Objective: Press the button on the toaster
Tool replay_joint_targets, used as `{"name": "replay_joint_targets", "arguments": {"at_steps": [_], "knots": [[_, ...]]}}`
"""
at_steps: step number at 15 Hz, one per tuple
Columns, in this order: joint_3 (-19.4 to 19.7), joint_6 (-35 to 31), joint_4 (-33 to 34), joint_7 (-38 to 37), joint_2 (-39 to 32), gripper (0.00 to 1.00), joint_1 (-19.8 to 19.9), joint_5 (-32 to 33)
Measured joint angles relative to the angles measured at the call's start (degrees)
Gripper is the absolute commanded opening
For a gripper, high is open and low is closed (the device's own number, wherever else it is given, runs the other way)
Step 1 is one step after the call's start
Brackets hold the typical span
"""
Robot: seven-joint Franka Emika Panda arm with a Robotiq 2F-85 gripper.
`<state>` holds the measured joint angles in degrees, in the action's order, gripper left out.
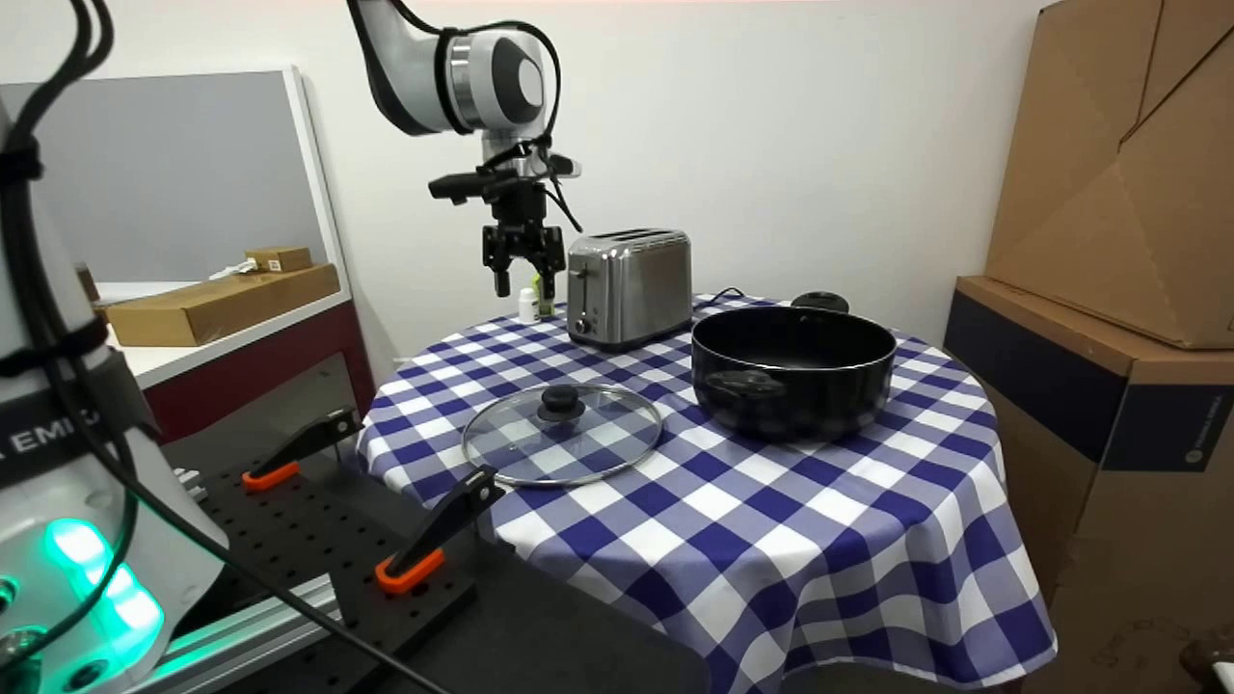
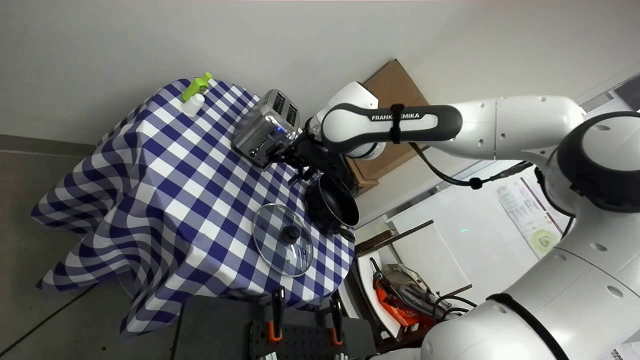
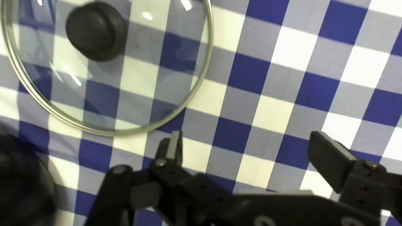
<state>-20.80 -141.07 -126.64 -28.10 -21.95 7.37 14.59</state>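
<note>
The toaster [image 1: 648,289] is a silver brushed-metal box standing upright on the checkered table near the wall. It also shows in an exterior view from above [image 2: 255,127], with its slots on top. Its narrow end has a lever [image 1: 579,274] high up and a round knob [image 1: 582,326] low down; small buttons there are too small to make out. My gripper [image 1: 525,282] is open and empty, fingers pointing down, in front of that narrow end at about the toaster's height. In the wrist view the open fingers [image 3: 246,146] have only tablecloth between them; the toaster is out of that view.
A wide black pot [image 1: 792,400] stands beside the toaster. A glass lid [image 1: 521,458] with a black knob lies on the tablecloth nearer the robot base. A white bottle [image 2: 193,104] and a green item [image 2: 197,86] stand beyond the toaster. Cardboard boxes [image 1: 1089,193] stand past the table.
</note>
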Motion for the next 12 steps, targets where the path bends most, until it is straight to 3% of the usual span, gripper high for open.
{"name": "replay_joint_targets", "arguments": {"at_steps": [3, 6, 9, 12], "knots": [[3.5, 10.0, -3.9, -0.7, 10.2, 1.00, -7.6, -8.3], [4.8, 17.4, -7.9, -2.3, 20.4, 1.00, -13.0, -10.0], [4.7, 24.8, -11.6, -2.4, 30.2, 1.00, -16.1, -10.3], [4.7, 27.2, -14.0, -2.4, 36.0, 1.00, -17.3, -10.8]]}}
